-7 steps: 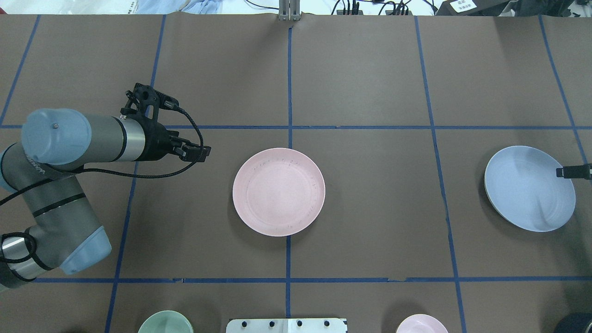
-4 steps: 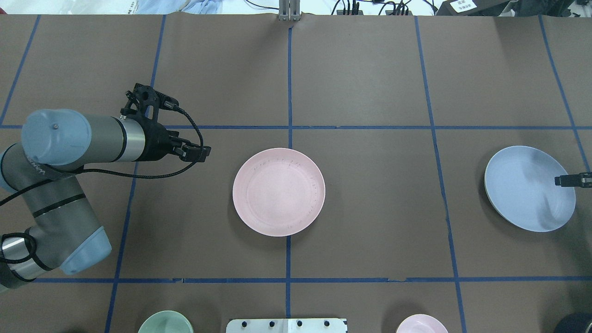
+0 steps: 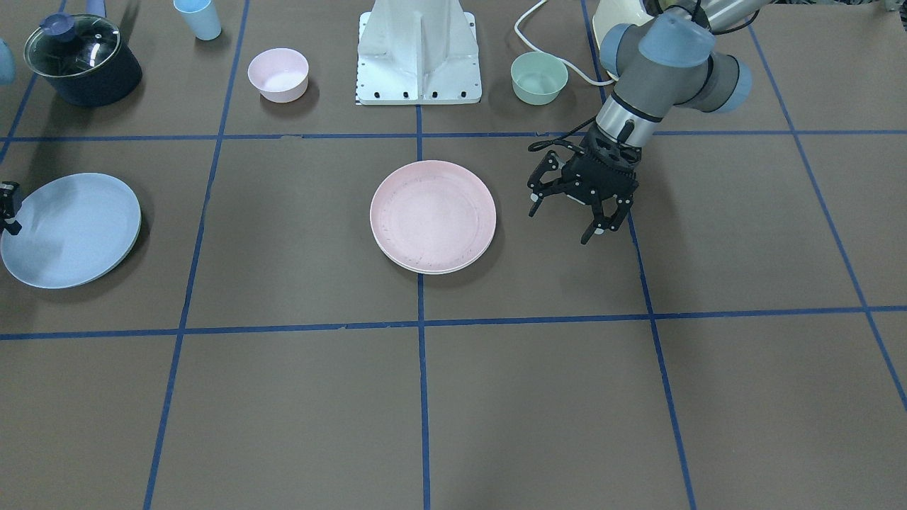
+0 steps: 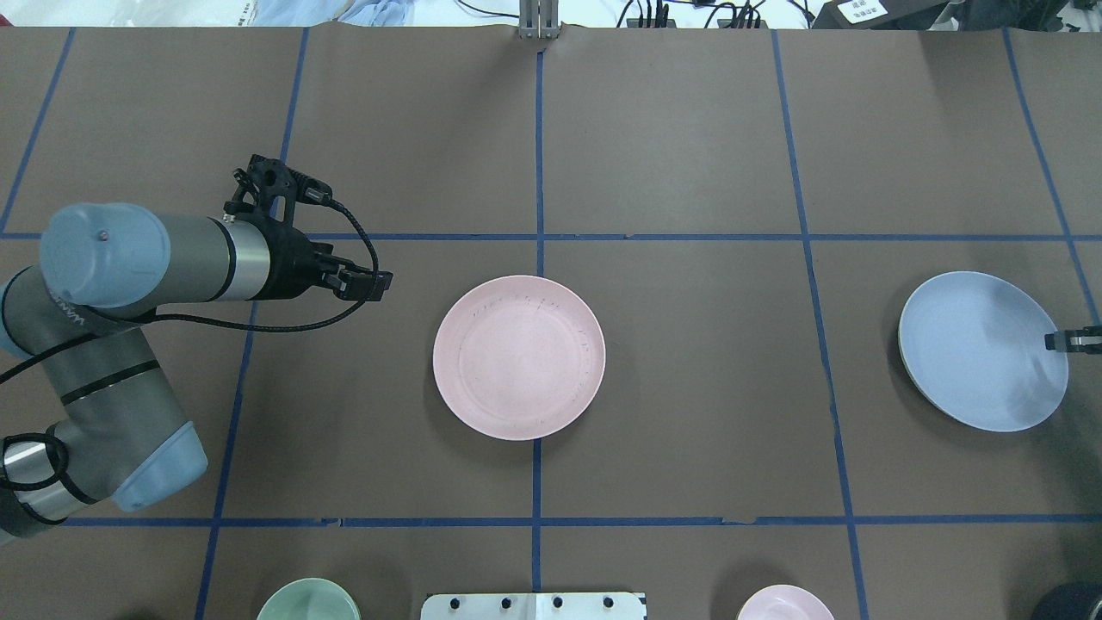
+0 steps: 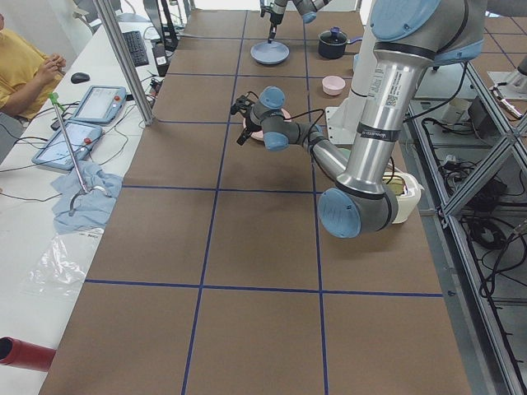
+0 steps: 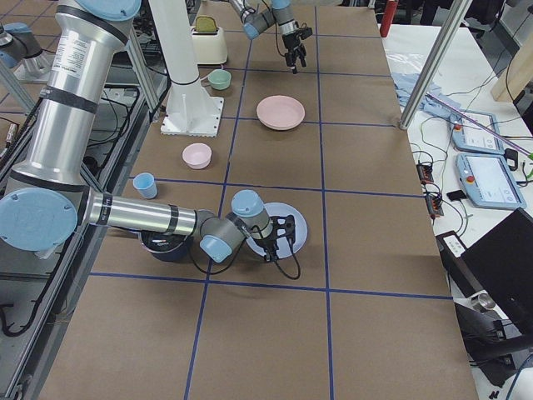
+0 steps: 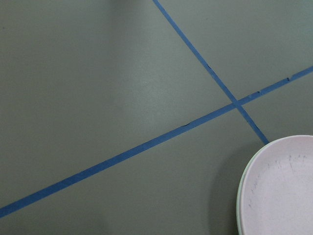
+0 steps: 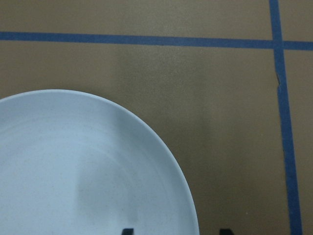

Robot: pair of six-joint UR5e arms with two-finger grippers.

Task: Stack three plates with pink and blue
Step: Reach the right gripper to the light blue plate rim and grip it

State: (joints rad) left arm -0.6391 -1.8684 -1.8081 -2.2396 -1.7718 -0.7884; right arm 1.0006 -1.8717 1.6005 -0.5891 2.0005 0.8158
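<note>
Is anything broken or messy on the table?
Nothing is spilled or broken. The only odd bit is the pink plate in the middle: it has little dark specks around its inside, like scuffs or crumbs. The blue plate looks clean and sits far off to one side.

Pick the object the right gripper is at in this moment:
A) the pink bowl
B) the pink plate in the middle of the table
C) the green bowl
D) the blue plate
D: in the overhead view the right gripper sits at the edge of the blue plate, and the right wrist view shows its fingertips apart, one over the plate and one over the table, on either side of the rim.
</note>
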